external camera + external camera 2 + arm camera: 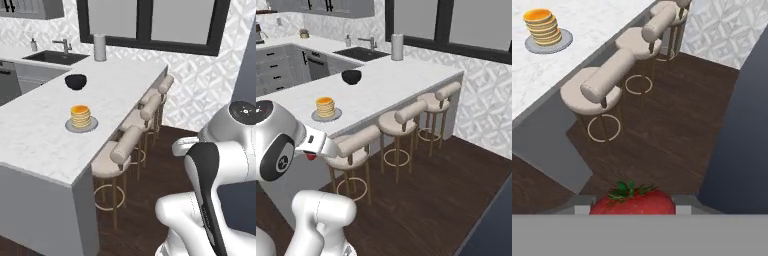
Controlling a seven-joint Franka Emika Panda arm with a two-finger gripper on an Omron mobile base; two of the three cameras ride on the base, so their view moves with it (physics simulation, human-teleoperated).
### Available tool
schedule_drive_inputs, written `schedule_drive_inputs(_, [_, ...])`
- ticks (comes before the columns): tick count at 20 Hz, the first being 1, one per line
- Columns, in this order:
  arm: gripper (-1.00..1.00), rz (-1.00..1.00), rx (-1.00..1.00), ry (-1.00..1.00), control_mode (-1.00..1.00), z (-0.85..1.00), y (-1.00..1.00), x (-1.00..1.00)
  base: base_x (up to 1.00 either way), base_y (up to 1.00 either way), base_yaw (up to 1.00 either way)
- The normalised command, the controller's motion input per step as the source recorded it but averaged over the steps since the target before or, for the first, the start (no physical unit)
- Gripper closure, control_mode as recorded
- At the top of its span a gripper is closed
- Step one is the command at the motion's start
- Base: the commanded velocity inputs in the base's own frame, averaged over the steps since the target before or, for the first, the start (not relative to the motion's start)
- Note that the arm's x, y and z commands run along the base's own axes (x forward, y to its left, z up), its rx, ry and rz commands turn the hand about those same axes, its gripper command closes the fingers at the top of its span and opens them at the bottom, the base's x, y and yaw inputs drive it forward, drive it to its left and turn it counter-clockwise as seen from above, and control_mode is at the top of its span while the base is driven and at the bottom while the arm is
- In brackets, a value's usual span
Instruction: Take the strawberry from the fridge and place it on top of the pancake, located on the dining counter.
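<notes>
Hand view: grey fingers (pixel 633 210) pinch a glossy, rounded red strawberry (pixel 633 203) with leafy green cap.

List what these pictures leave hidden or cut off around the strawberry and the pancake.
- Strawberry: hand view, lower half cut off at the bottom.
- Pincer: hand view, only finger stubs flank the berry; contact unclear.
- Strawberry: right base view, a red sliver, the rest behind the arm.
- Plate: left base view, middle covered by the pancake.
</notes>
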Motion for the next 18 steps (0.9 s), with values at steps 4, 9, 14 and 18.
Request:
schedule_drive_inputs(4, [1.0, 0.0, 0.0, 0.0, 1.0, 0.0, 0.0, 0.0, 0.3, -0.81, 0.75])
schedule_drive_inputs(9, [1.0, 0.0, 0.0, 0.0, 1.0, 0.0, 0.0, 0.0, 0.35, -0.76, 0.77])
schedule_drive_inputs(14, [1.0, 0.0, 0.0, 0.0, 1.0, 0.0, 0.0, 0.0, 0.29, -0.87, 0.76])
schedule_drive_inputs(18, [1.0, 0.0, 0.0, 0.0, 1.0, 0.0, 0.0, 0.0, 0.19, -0.88, 0.76])
